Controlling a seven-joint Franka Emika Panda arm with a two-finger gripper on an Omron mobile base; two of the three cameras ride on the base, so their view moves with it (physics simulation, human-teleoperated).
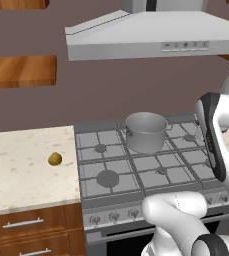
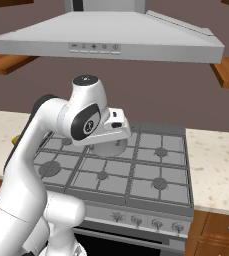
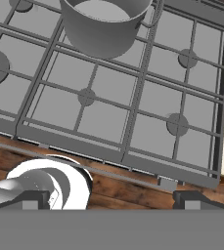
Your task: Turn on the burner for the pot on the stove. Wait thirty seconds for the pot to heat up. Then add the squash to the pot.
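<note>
Stove (image 1: pixel 136 170), a wide grey six-burner gas cooktop with a row of front knobs (image 2: pixel 146 220), sits between pale speckled counters (image 1: pixel 21 165) under a grey range hood (image 1: pixel 151 35). On its back centre grate stands the grey metal pot (image 1: pixel 146 131). The gripper (image 3: pixel 113 200) hangs above the stove's front edge, fingers spread wide, holding nothing. The small yellow-olive squash (image 1: pixel 55 159) lies on the left counter, well apart from the pot.
</note>
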